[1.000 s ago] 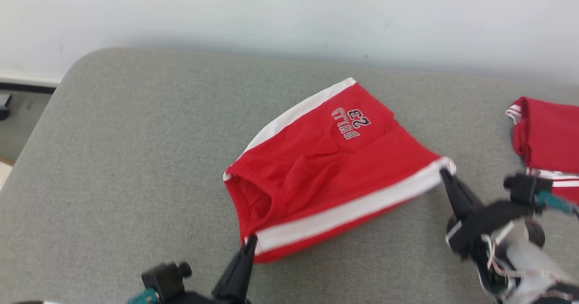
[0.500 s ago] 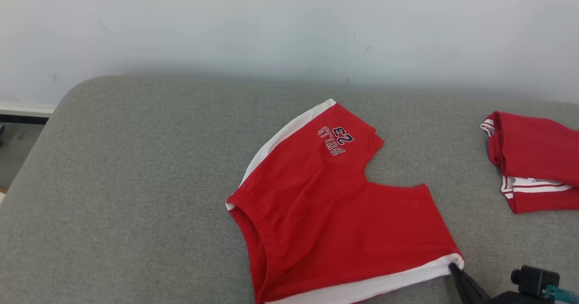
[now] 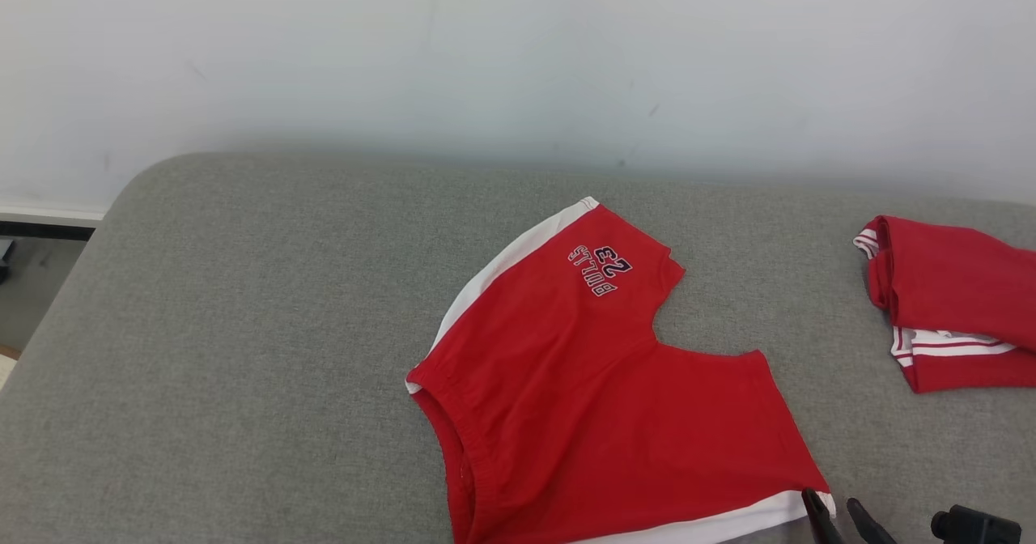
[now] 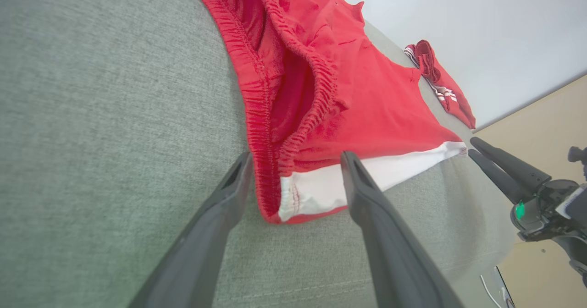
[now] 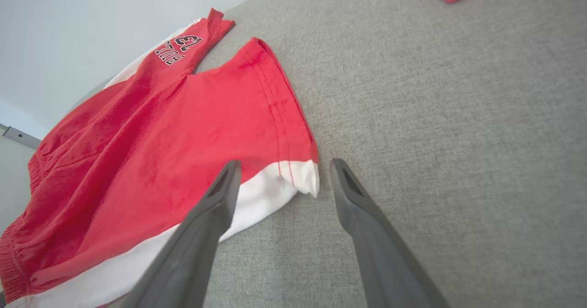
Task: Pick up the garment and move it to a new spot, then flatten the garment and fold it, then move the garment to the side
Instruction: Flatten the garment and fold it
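**Red shorts (image 3: 615, 414) spread on a grey cushion (image 3: 243, 325) against a pale wall (image 3: 486, 58).** The shorts lie nearly flat on the near right part of the cushion, as seen from the robot's head. Their two legs point away and to the right, parted by a notch. The far leg carries the lettering (image 3: 600, 269) "BULLS 23" (upside down from the robot's side). The elastic waistband (image 4: 257, 97) faces the robot's left and gapes a little, showing the inside of the cloth. A white stripe (image 4: 390, 170) runs along the near edge from waistband to hem, and another edges the far side.

**Left gripper (image 4: 296, 156).** Its fingers stand wide apart, straddling the near corner of the waistband. One tip is just beside the waistband's outer edge and the other is over the white stripe. The cloth lies loose between them, not pinched.

**Right gripper (image 5: 285, 162).** Its fingers are likewise apart, at the hem end of the same stripe. The white corner lies between the tips, with one finger over the stripe and the other over bare cushion. It grips no cloth.

**Second red garment (image 3: 947, 301).** This one has thin white stripes and lies folded near the cushion's right edge, well apart from the shorts.
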